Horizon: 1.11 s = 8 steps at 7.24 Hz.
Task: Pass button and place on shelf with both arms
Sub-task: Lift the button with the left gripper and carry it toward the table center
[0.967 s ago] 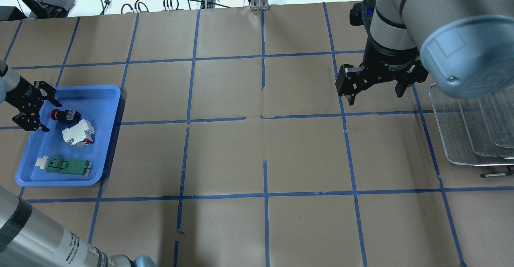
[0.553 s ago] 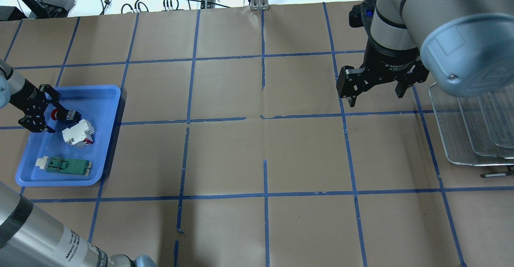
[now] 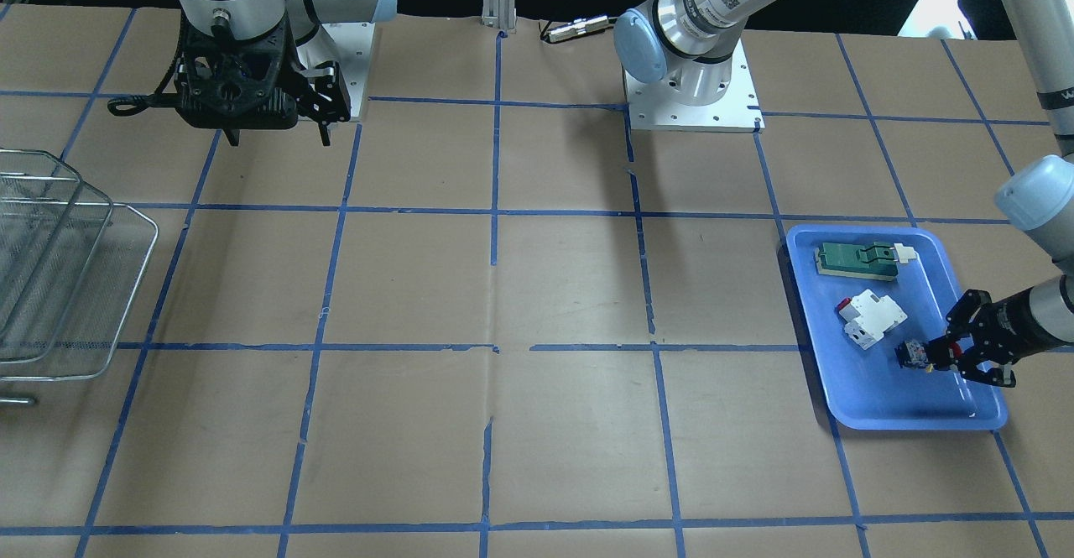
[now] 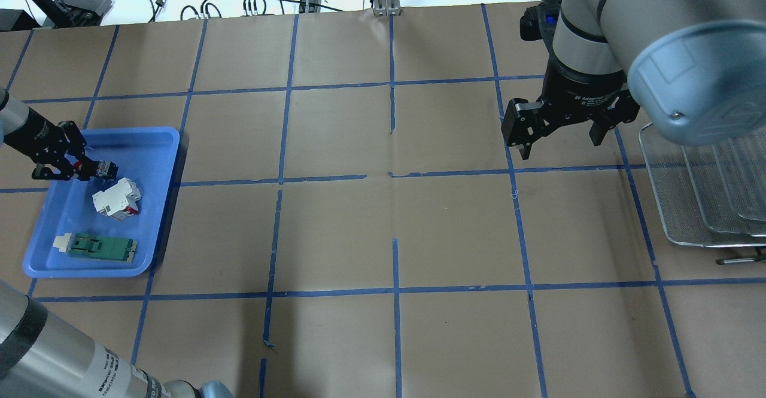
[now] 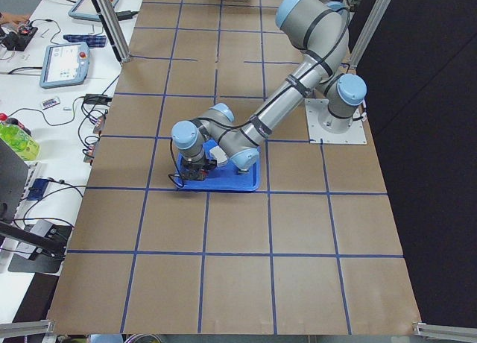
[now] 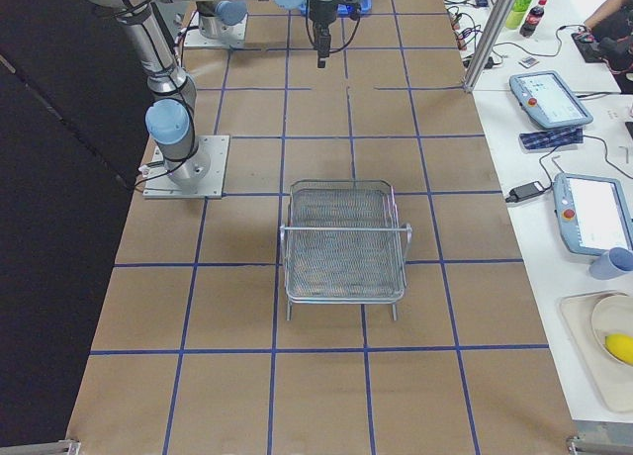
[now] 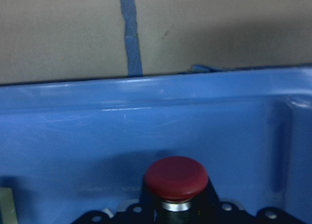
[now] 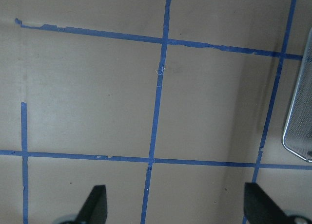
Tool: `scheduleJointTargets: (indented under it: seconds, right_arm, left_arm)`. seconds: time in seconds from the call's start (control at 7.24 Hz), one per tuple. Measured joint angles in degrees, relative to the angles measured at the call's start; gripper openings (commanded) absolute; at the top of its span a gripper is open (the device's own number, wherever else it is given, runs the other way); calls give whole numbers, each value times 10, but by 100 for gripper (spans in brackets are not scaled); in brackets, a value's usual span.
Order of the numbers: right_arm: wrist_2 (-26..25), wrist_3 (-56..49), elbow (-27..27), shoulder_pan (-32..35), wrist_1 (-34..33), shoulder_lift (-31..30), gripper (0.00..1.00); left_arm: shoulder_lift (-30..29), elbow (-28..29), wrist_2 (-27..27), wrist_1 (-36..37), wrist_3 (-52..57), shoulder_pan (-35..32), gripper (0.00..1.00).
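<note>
**Clamping the button inside the tray, right gripper spread beside the shelf**

The left gripper [image 4: 82,167] is closed on the button [image 4: 103,169]. Its fingers pinch the red-capped end, and the black body with its blue bits juts out past the fingertips. In the left wrist view the red cap is seen from the side, pointing up the picture, seated between the finger bases. The views do not show whether the button rests on the tray floor or is raised off it.

Gripper and button sit low inside the blue tray [image 4: 163,146], with the arm reaching in over the tray wall farthest from the table's middle. Just past the button's jutting end, off toward the robot's side, lies the white block [image 4: 115,198], close by but apart from it. Farther the same way along the tray lies the green part [image 4: 102,246].

Well apart from all this, across the table [image 4: 395,230], the right gripper [image 4: 561,146] hangs above the brown paper with its fingers spread wide. Its wrist view shows the two black fingertips at the bottom edge, with a crossing of blue tape lines [image 8: 149,160] between them. The shelf [image 4: 688,206] stands beside this gripper, on the side away from the left arm. Its nearest mesh corner is near the gripper and clear of it.
</note>
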Motion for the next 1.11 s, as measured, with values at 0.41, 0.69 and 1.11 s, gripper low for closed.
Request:
scheduleJointTargets:
  seconds: [0.41,0.69,1.11]
  right_arm:
    - [0,0,0,0,1,0,100]
    - [0,0,0,0,0,0,100]
    - [-1,5,-8,-4,9,-2,100]
  left_arm:
    - [67,6,-12,-87,-12,-33,0]
    - [125,11,-52,-158,-71,-89,0]
    - [197,2,-75,-195,-220,-223,0]
